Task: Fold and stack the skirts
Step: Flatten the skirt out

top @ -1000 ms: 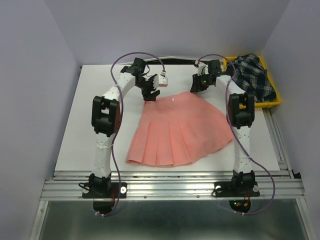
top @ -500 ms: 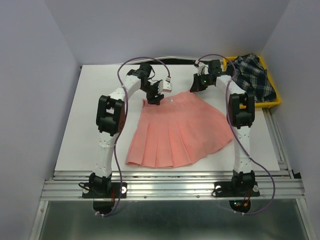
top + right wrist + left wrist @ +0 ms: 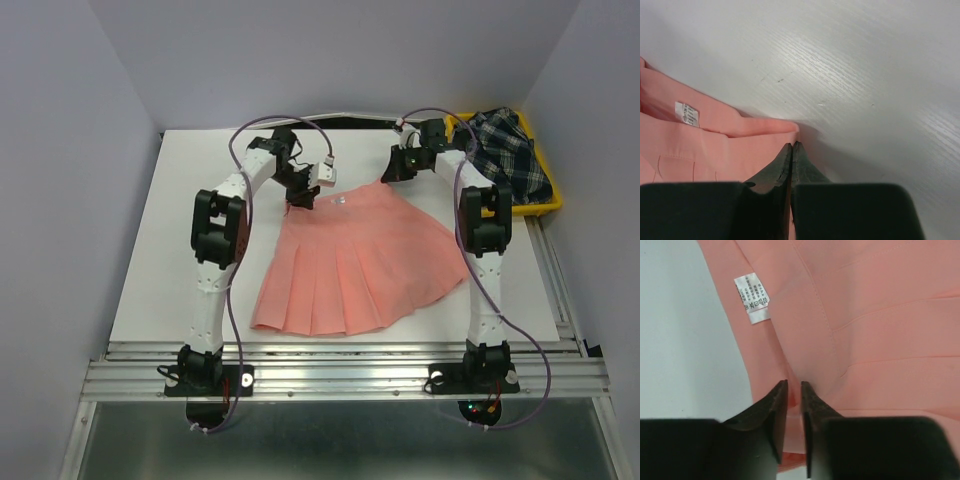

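Note:
The salmon-pink pleated skirt (image 3: 355, 260) lies spread flat on the white table, waistband at the far side. My left gripper (image 3: 300, 196) is at the waistband's left end. In the left wrist view (image 3: 794, 383) its jaws stand nearly shut with pink cloth (image 3: 865, 315) beyond them. My right gripper (image 3: 389, 174) is at the waistband's right corner. In the right wrist view (image 3: 792, 144) its jaws are pressed together on the edge of that corner (image 3: 715, 150). The dark plaid skirt (image 3: 510, 150) lies bunched in the yellow tray.
The yellow tray (image 3: 541, 208) stands at the back right corner, just right of my right arm. A white care label (image 3: 752, 297) shows inside the waistband, and also in the right wrist view (image 3: 686, 114). Grey walls enclose the table on three sides.
My left gripper came down a little at the waistband's left end. The right gripper has stayed at its corner. The skirt lies much as before.

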You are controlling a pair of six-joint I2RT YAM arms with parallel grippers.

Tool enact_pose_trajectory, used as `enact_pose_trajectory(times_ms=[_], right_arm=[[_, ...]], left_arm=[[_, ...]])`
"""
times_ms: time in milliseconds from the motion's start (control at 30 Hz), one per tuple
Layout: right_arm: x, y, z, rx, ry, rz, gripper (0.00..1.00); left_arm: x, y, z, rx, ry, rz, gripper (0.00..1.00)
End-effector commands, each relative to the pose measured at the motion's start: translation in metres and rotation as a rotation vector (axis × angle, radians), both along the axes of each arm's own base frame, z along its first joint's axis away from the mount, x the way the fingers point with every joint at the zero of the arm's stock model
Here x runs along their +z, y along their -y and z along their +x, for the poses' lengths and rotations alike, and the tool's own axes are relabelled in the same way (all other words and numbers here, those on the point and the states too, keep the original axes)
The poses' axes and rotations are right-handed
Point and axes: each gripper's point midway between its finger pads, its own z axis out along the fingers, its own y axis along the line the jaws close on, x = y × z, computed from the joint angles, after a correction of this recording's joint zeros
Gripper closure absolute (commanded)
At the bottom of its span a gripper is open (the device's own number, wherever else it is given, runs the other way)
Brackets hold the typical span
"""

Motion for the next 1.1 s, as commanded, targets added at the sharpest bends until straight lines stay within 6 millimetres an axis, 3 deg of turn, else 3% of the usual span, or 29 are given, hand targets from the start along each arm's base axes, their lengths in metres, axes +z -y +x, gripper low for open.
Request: enact_pose_trajectory(times_ms=[0,33,167,400,567,633,667,767,800,833,933,1067], right_arm=[[0.024,-0.003,0.002,0.015,0.045,0.045,0.99],[0.023,-0.004,0.001,0.017,0.044,0.047,0.99],[0.022,-0.003,0.000,0.024,0.045,0.043,0.99],[0.026,0.002,-0.001,0.026,0.059,0.041,0.99],[0.032,-0.001,-0.002,0.042,0.069,0.056,0.99],[0.033,0.001,-0.002,0.054,0.085,0.041,0.99],[0.035,0.000,-0.004,0.066,0.090,0.041,0.99],[0.048,0.008,-0.004,0.099,0.150,0.009,0.75],[0.052,0.009,-0.004,0.104,0.165,-0.004,0.52],[0.060,0.013,-0.005,0.126,0.199,-0.037,0.46],[0.079,0.019,0.000,0.127,0.253,-0.091,0.36],[0.085,0.025,0.001,0.140,0.300,-0.170,0.39]], left_arm=[[0.033,-0.002,-0.007,0.009,-0.005,-0.050,0.50],[0.034,0.000,-0.006,0.018,-0.007,-0.058,0.40],[0.036,0.006,-0.007,-0.003,0.003,-0.060,0.36],[0.021,0.012,-0.010,-0.032,-0.019,-0.029,0.37],[0.016,0.006,-0.013,-0.024,-0.034,-0.003,0.54],[0.015,0.002,-0.014,-0.031,-0.035,0.005,0.53],[0.017,0.000,-0.014,-0.026,-0.038,0.006,0.46],[0.037,-0.008,-0.009,0.011,-0.004,-0.014,0.39],[0.041,-0.010,-0.008,0.025,0.005,-0.016,0.39],[0.050,-0.016,-0.004,0.057,0.016,-0.021,0.38],[0.060,-0.026,0.003,0.135,0.013,-0.041,0.38],[0.068,-0.033,0.009,0.209,0.004,-0.063,0.38]])
